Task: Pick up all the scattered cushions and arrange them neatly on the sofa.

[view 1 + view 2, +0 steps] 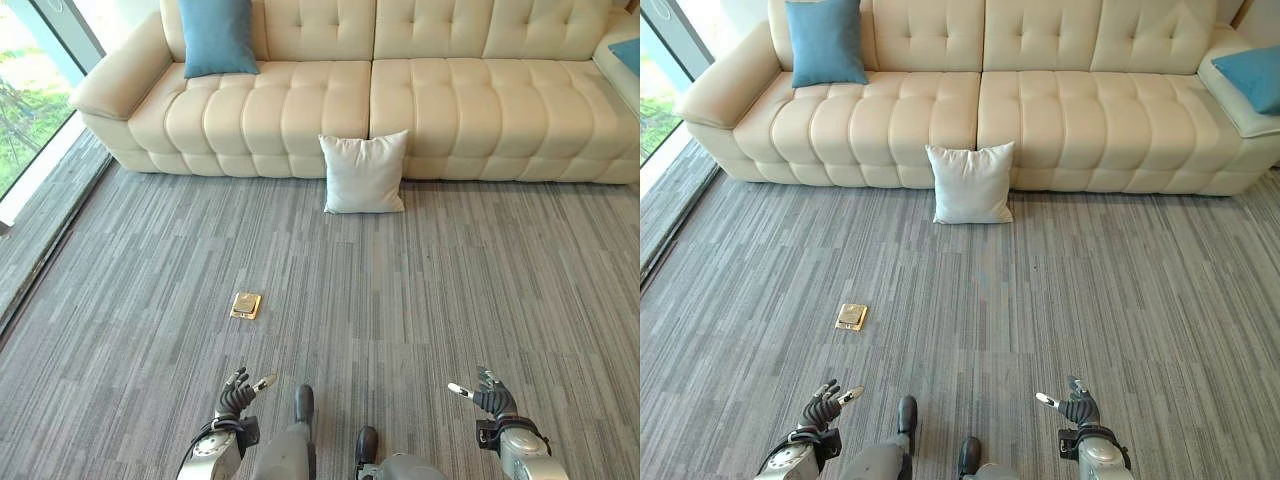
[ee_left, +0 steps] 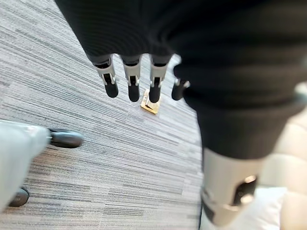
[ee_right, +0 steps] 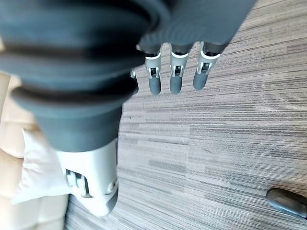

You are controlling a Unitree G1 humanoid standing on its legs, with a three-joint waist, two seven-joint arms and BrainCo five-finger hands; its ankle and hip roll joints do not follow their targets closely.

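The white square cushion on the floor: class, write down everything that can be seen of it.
The white square cushion is plump, of plain pale fabric with pointed corners and no visible pattern. It stands upright on the grey striped carpet, leaning back against the front of the cream tufted sofa, about where the two seat sections meet. Neither hand touches it; it looks like the one cushion not yet on the seat.

Grey striped carpet (image 1: 450, 290) stretches ahead of me. A small brass floor plate (image 1: 245, 305) sits flat in it, to my left and well apart from everything. Far left, a tall window (image 1: 30, 90) shows green outside.
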